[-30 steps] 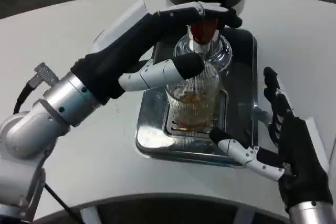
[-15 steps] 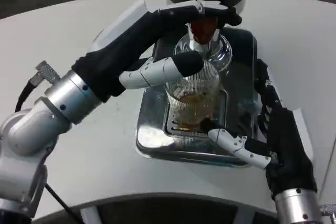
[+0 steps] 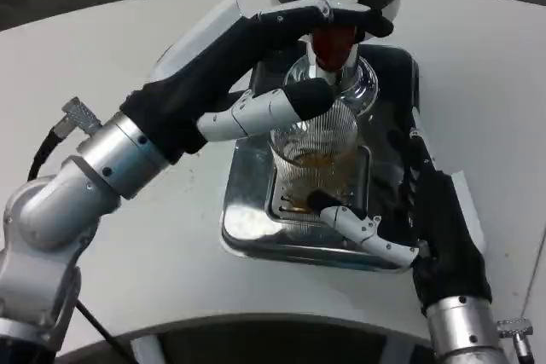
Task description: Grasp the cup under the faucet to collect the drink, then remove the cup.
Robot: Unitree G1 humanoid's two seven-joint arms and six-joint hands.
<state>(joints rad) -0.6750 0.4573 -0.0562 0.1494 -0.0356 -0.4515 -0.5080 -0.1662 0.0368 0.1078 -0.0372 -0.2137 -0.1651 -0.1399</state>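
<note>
Though ribbed, cup point(image 3: 314, 155) amber-bottomed.

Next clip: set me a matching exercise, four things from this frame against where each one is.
Things:
1. cup
2. left hand
3. right hand
4. tray

Places:
A. on the white table
B. reaching up to the red tap
C. on the tray's grate under the tap
D. beside the cup, fingers apart

Pairs: 1-C, 2-B, 3-D, 4-A

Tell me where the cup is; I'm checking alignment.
The cup stands at centre on the drip tray, directly under the red faucet, between both hands.
</note>
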